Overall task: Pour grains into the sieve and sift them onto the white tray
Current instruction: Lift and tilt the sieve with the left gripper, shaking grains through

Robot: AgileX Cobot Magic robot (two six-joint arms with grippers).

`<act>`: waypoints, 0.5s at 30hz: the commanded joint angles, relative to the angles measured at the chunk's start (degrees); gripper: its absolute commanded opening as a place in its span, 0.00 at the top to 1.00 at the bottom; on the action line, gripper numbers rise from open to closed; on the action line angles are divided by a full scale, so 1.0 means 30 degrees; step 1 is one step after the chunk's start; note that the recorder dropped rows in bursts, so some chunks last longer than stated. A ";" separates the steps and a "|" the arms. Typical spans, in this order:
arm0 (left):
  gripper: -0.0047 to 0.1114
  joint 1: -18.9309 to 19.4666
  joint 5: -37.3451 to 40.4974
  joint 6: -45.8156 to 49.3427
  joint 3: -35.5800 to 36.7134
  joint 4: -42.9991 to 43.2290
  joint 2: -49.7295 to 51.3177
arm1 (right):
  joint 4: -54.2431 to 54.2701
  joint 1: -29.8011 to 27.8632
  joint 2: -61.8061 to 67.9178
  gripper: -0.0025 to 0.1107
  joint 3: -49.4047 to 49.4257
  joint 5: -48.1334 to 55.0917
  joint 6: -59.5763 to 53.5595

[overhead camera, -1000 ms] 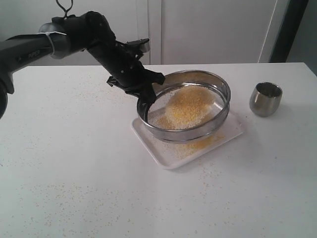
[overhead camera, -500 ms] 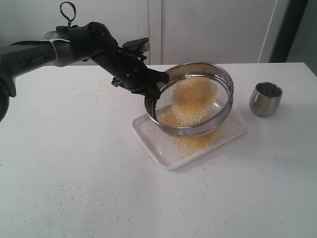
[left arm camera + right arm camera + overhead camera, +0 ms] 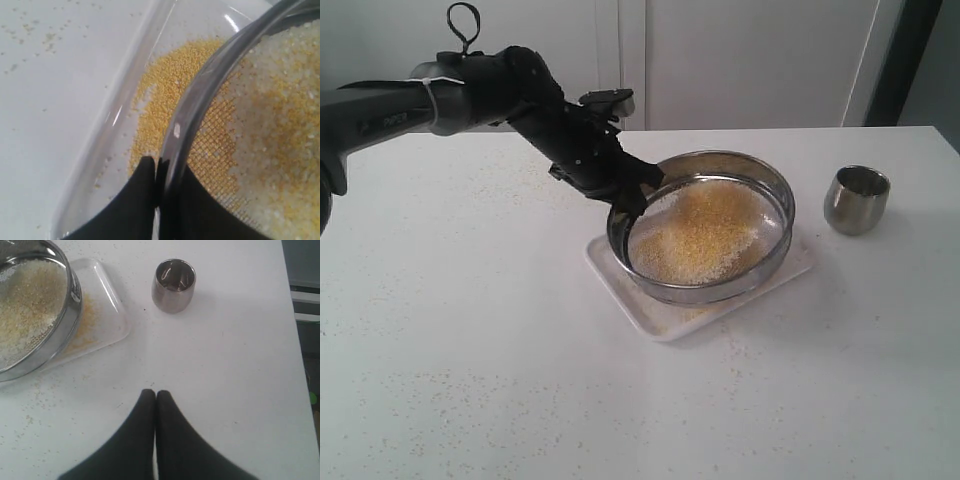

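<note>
White table fills the scene, matte, plain pale wall panels behind it, dark vertical strip at the far right corner

Black left arm reaches in from the left; pale lettering on its grey sleeve, too blurred to read

White tray lies near table centre, rectangular, rounded corners, low raised rim, set at an angle to the table edge

Sieve sits over the tray, round, shallow, shiny steel wall, fine wire mesh floor, covers most of the tray; cannot tell if it touches the tray

Grains spread loose across the mesh, golden-yellow mixed with paler whitish bits; a thin golden layer also lies on the tray under the sieve edge

Steel cup stands upright, right of the tray, apart from it

Left gripper pinches the sieve wall, one finger each side, jaws narrow

Right gripper hangs over bare table near the cup, jaws pressed together, holding nothing

Stray specks dot the table
</note>
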 commanded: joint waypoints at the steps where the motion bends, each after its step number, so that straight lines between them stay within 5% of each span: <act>1: 0.96 -0.0303 -0.3892 -0.1131 -0.0139 -0.1638 -0.0223 | -0.0075 -0.0180 -0.0106 0.98 0.0059 -0.0261 0.0068; 5: 0.96 -0.0274 0.0314 -0.0302 -0.0166 -0.0179 -0.0540 | -0.0075 -0.0180 -0.0106 0.98 0.0059 -0.0261 0.0068; 8: 0.96 -0.0215 -0.3855 -0.3430 -0.0166 0.0865 -0.0030 | -0.0075 -0.0180 -0.0106 0.98 0.0059 -0.0261 0.0068; 12: 0.96 -0.0019 -0.1197 -0.3014 -0.0166 0.0970 -0.0071 | -0.0075 -0.0180 -0.0106 0.98 0.0059 -0.0224 0.0068; 15: 0.96 -0.0103 -0.3300 -0.2659 -0.0166 0.1289 -0.0071 | -0.0075 -0.0180 -0.0106 0.98 0.0059 -0.0224 0.0068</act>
